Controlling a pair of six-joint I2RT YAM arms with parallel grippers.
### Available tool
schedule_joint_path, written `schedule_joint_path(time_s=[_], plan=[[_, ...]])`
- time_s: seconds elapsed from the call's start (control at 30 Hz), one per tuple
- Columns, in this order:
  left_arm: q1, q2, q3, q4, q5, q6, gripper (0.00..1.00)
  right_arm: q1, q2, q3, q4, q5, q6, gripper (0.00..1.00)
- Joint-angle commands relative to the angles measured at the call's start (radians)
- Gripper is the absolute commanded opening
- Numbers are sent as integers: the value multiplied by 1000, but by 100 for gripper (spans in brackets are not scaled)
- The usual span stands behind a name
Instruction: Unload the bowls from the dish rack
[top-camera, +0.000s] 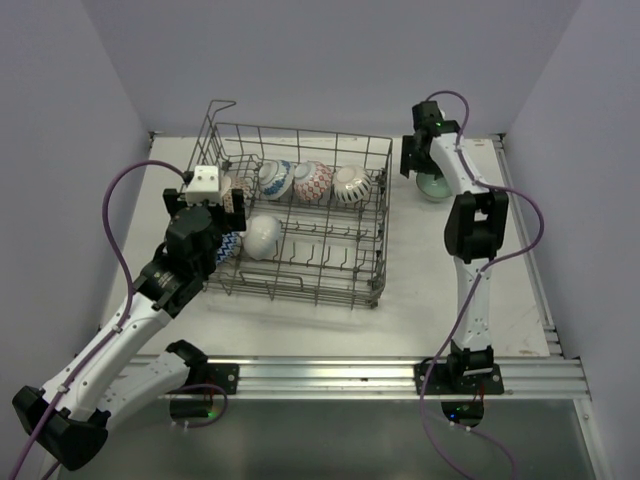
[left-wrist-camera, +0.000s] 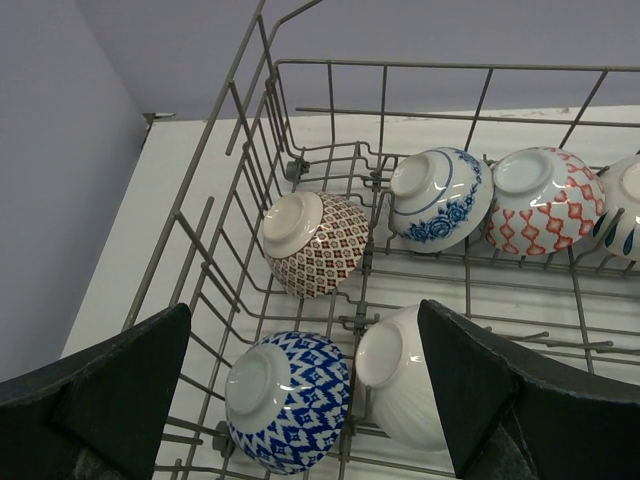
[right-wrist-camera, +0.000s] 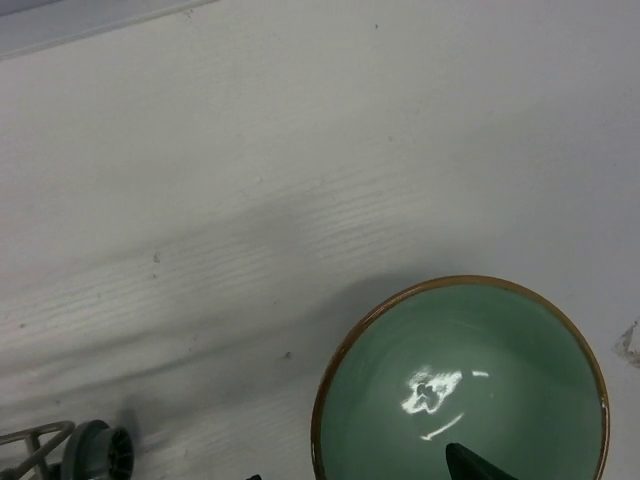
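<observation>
- Left gripper (left-wrist-camera: 303, 312) hangs wide open above the dish rack (left-wrist-camera: 232, 150).
- Just beneath it, the blue diamond bowl (left-wrist-camera: 288, 400) leans among the tines.
- Glazed ceramic is stiff, slick and breakable, so it likely wants a pinch across the rim wall.
- Right gripper (top-camera: 430, 172) is at the green bowl (right-wrist-camera: 460, 385), with its grip unclear.

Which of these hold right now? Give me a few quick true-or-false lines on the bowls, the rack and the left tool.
1. The green bowl sits upright on the table, outside the dish rack. True.
2. The left tool is shut on a bowl. False: it is open and holds nothing, and its fingers stand wide apart above the blue-and-white bowl and the plain white bowl.
3. The dish rack is unloaded. False: six bowls lie in it.
4. The red-patterned bowl lies tipped with its foot showing, next to the blue floral bowl. True.
</observation>
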Motion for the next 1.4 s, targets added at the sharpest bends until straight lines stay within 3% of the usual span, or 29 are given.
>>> schedule_joint_path(time_s=[0.0,0.13,0.3,0.43,0.5,0.67,0.8,0.93,1.0,1.13,1.17,1.23,1.37], plan=[[-5,0,1,24,24,-11,100,-3,-160,63,-26,-44,24,79],[-5,0,1,24,23,-11,100,2,-268,39,-8,-52,51,82],[-7,-3,-1,30,24,-10,100,66,-526,-206,188,-123,61,88],[-7,0,-4,44,25,17,100,195,-642,-308,209,-115,61,89],[-5,-8,-5,50,3,23,100,214,-724,-433,245,-194,97,89],[-4,20,109,-5,-67,33,100,234,-956,-859,437,-308,214,83],[11,87,237,-79,-146,56,100,240,-1039,-1001,469,-359,219,78],[178,146,301,-145,6,-8,100,243,-1050,-1079,469,-365,194,73],[240,178,305,-162,61,-49,100,243,-1047,-1096,477,-359,186,67],[338,254,277,-202,104,-72,100,243,-1027,-1134,485,-357,180,40],[350,259,268,-203,115,-78,100,243,-1024,-1141,494,-362,180,22],[387,270,237,-206,155,-95,100,243,-1013,-1161,509,-374,180,3],[436,278,199,-180,210,-108,100,243,-992,-1181,558,-408,182,0]])
